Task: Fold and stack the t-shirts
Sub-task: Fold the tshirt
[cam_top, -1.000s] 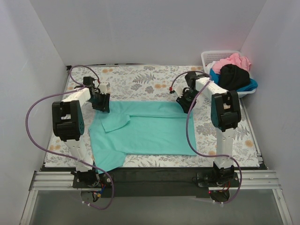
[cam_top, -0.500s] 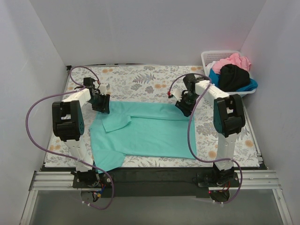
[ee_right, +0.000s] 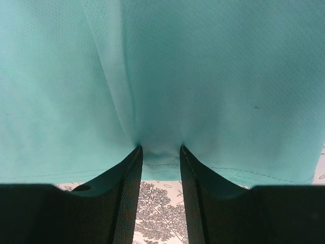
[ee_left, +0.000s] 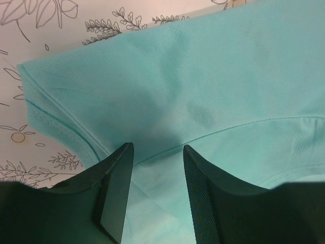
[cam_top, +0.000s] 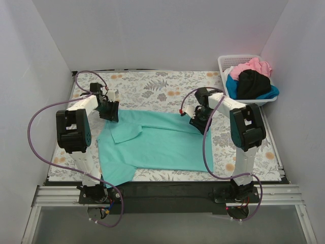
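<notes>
Seen from above, a grey-and-orange floral table cloth [cam_top: 152, 89] carries the teal-green t-shirt [cam_top: 162, 145], spread flat. A white basket [cam_top: 238, 60] of other t-shirts [cam_top: 252, 81] stands beyond the teal-green t-shirt's far right corner. In the left wrist view, the left gripper [ee_left: 157, 147] is part open over the cloth at the far left shoulder, and in the right wrist view the right gripper [ee_right: 160, 148] is part open at the bunched right hem.
</notes>
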`<state>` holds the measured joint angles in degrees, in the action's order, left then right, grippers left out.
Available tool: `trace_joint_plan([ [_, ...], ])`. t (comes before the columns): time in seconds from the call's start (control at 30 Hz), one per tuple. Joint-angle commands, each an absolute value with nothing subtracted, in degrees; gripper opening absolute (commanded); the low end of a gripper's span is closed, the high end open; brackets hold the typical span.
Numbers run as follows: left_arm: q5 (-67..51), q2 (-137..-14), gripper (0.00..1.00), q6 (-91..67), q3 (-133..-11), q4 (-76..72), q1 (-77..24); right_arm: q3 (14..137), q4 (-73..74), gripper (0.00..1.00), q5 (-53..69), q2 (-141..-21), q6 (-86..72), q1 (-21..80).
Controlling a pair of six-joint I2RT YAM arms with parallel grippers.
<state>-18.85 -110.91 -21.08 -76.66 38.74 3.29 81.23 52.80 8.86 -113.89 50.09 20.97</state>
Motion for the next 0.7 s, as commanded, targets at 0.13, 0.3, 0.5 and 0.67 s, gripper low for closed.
trace_joint_plan([
  [0.13,-15.74,-111.17,0.44,-21.18,-79.54,38.14,4.13,84.28,49.84,0.44,4.13,-115.84,49.75,19.51],
  [0.3,-16.08,-117.67,0.44,-22.06,-83.84,38.67,6.85,88.32,48.52,0.44,2.20,-118.91,48.43,18.37],
  [0.5,-16.61,-123.56,0.43,-23.02,-93.22,38.41,7.03,97.88,47.20,0.45,2.11,-125.50,46.23,17.93],
  [0.67,-17.84,-128.23,0.42,-23.55,-101.77,40.78,7.21,108.26,47.20,0.46,0.53,-130.25,44.39,17.75],
])
